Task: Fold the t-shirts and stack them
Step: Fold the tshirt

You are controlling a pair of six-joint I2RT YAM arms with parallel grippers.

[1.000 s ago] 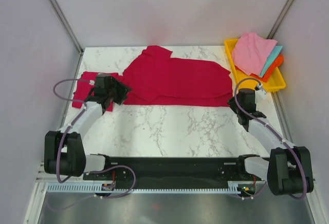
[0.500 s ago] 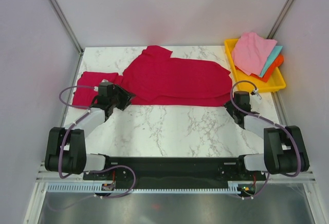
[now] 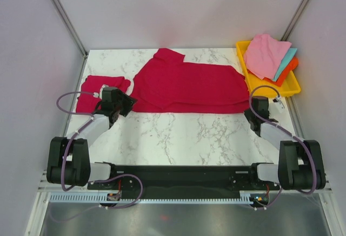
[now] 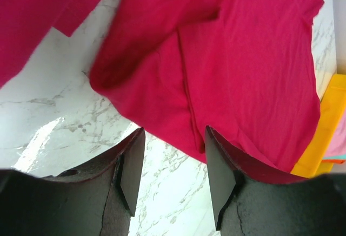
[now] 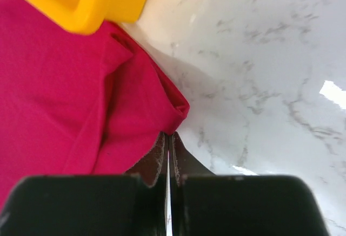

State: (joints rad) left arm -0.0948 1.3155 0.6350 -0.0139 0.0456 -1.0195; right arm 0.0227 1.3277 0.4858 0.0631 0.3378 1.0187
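From above, we see one crimson-red cloth t-shirt (image 3: 186, 84) spread flat in the middle, a second red t-shirt (image 3: 89, 92) left of it, other cloths stacked in the yellow tray; by the left wrist, our left gripper (image 4: 173, 138) gapes empty at the spread shirt's hem; by the right, our right gripper (image 5: 167, 137) is closed at its corner.

My 2 arms match: L arm (image 3: 89, 129) & R arm (image 3: 277, 134) have white mid links w/ chunky blk joint housings. Grey-purple cable (image 3: 66, 93) loops off each wrist. L gripper (image 4: 174, 157): matte blk fingers (image 4: 130, 171), flat angled pads. R gripper (image 5: 168, 148): same blk, thin wedge tips. Bases share a blk bar (image 3: 184, 172); small red/orange wires (image 3: 112, 196) near its ends.
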